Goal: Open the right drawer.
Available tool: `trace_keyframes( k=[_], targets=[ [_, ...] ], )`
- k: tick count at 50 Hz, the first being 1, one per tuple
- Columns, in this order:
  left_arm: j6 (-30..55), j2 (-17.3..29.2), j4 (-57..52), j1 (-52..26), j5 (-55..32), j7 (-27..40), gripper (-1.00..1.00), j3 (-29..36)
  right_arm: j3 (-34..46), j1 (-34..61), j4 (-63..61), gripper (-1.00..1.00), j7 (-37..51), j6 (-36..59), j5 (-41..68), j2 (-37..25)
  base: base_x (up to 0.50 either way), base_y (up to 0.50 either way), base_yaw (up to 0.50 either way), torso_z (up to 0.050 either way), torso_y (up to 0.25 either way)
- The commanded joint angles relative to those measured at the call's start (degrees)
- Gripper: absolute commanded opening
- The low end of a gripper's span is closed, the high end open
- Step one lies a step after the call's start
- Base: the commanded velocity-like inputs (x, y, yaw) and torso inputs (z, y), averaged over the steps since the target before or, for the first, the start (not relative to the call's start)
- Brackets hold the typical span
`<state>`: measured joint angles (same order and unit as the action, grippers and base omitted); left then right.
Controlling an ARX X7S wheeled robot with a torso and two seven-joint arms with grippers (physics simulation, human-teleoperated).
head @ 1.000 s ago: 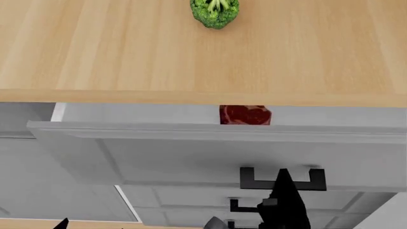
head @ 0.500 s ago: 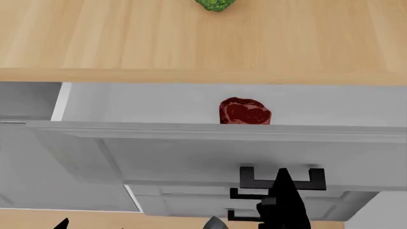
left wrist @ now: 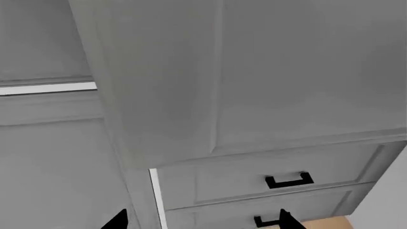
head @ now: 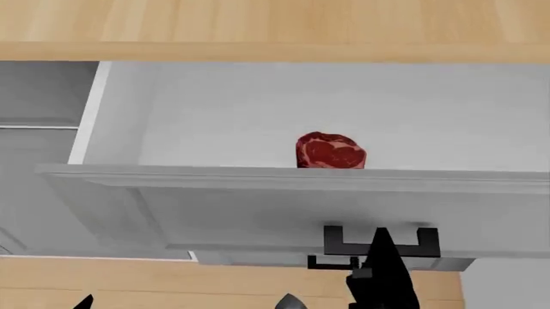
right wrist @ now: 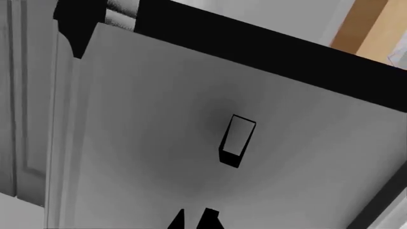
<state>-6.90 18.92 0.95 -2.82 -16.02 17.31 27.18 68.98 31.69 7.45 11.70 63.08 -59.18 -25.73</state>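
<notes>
Your right end effector (head: 380, 241) sits at the black handle (head: 382, 239) of the right drawer (head: 284, 206); its fingers look pressed together around the bar, judging from the right wrist view where the tips (right wrist: 194, 218) nearly meet, and that hold is what lets the arm haul the front outward. The drawer stands pulled well out from under the counter (head: 275, 29), white interior exposed with a red steak (head: 330, 151) lying just behind the front panel. Your left end effector (left wrist: 197, 220) hangs spread and idle below, facing the lower drawers (left wrist: 267, 183), clear of the pull path.
</notes>
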Motion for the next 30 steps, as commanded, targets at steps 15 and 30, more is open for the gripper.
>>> trace_keyframes(
  k=[15,30],
  targets=[
    [-0.05,0.16,0.04,-0.13,-0.37,0.2,1.0,0.23,1.39,-0.07,-1.25,-1.0,1.42,0.41,-6.69,0.38,-0.21,0.0,0.0,0.001,0.001],
    [-0.15,0.22,0.36,-0.27,-0.46,0.29,1.0,0.41,1.75,0.21,-1.1,-1.0,0.86,0.29,-7.39,0.35,-0.21,0.0,0.0,0.0,0.001]
  ],
)
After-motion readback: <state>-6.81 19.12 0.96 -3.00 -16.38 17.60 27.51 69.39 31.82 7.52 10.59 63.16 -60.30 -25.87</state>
